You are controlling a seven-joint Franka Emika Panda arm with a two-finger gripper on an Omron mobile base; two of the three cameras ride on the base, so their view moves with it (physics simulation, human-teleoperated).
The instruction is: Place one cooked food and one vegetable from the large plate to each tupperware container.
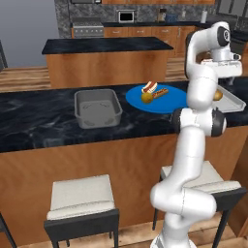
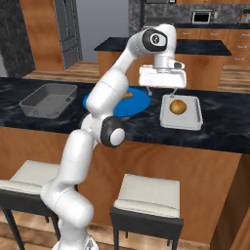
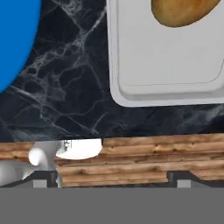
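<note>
gripper (image 2: 161,91) hangs above the counter (image 2: 224,122), over the gap between the blue plate (image 2: 134,105) and the tray (image 2: 195,119). in the hand view the two tips sit far apart at the bottom edge, so fingers are spread wide, nothing between them.

tray: shallow, pale grey-white, at the right end of the counter. the golden-brown ball (image 2: 178,106) lies in it, toward the far half. in the hand view the ball (image 3: 183,11) is at the top, cut by the frame edge, resting on the tray floor (image 3: 166,65). no hot dog visible in the tray.

plate (image 1: 169,100): between tub and tray, just beside the tray, not touching it as far as the hand view shows (dark counter strip between plate edge (image 3: 15,39) and tray rim). on it in the left base view: two hot dogs, one (image 1: 150,87) further back, the other (image 1: 161,92) just in front and right of it, and the yellow-olive ball (image 1: 147,97) touching or nearly touching them at the near left. the arm hides most of this food in the right base view.

tub (image 1: 97,107): deep grey, left of the plate, apart from it. looks empty inside from both base views.

two stools (image 1: 82,201) stand under the counter's front edge. a second island (image 1: 106,58) sits behind, and a microwave (image 1: 126,16) on the back wall.
</note>
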